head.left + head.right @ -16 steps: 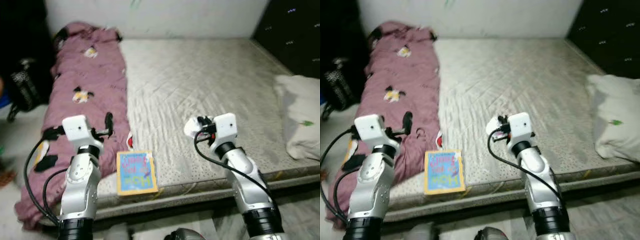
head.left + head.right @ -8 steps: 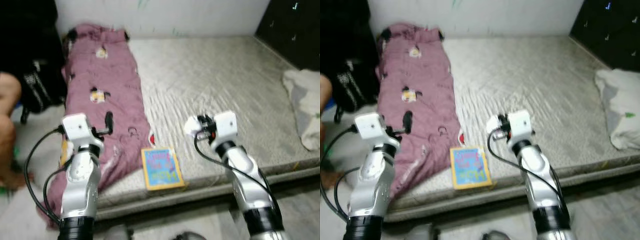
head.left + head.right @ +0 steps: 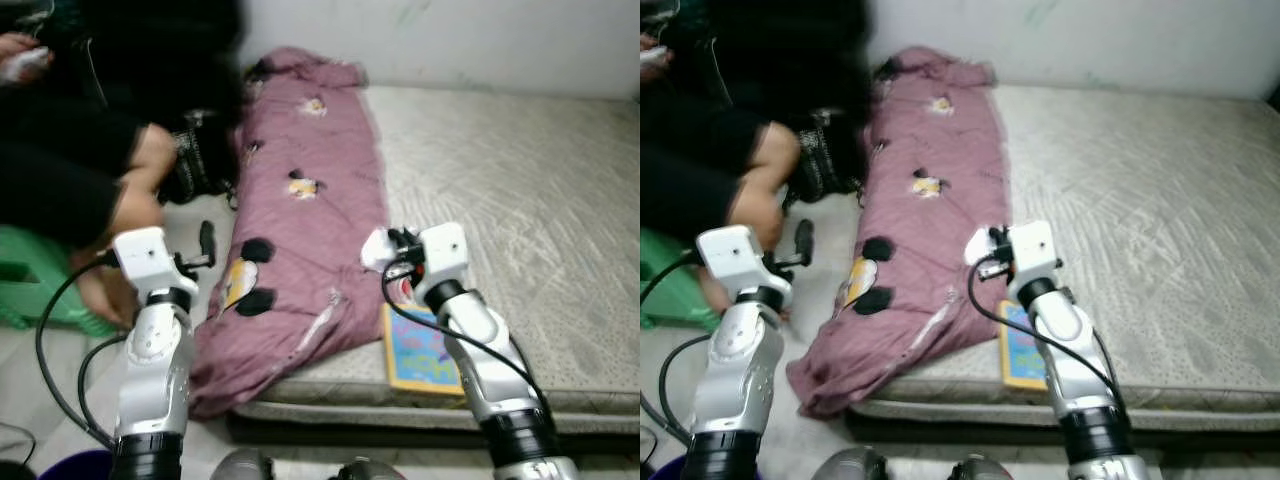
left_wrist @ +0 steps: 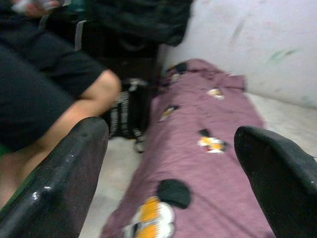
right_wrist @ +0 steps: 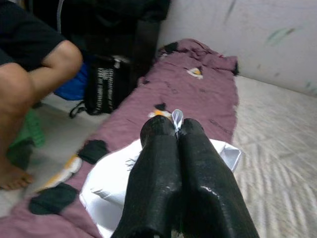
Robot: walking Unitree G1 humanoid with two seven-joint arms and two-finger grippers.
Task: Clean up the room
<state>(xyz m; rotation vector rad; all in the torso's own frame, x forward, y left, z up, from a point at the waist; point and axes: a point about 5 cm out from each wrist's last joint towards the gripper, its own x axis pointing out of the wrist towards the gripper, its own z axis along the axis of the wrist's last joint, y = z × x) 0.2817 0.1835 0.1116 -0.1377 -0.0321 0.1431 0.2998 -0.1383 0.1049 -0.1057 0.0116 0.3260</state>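
The right gripper (image 5: 176, 130), at frame centre over the bed (image 3: 520, 190), has its jaws clenched on one white plastic bag (image 5: 116, 186); the left gripper (image 3: 207, 240), centre left over the floor (image 3: 210, 215), has its jaws released. One mauve blanket (image 3: 310, 200) lies along the bed's left edge, one book (image 3: 418, 352) sits near the front edge, and a seated person (image 3: 90, 180) occupies the upper left.

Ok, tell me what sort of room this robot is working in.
Most likely a bedroom. A bare grey mattress lies low by the wall, a mauve cartoon-print blanket is bunched along its edge, and a children's book rests at its near edge.
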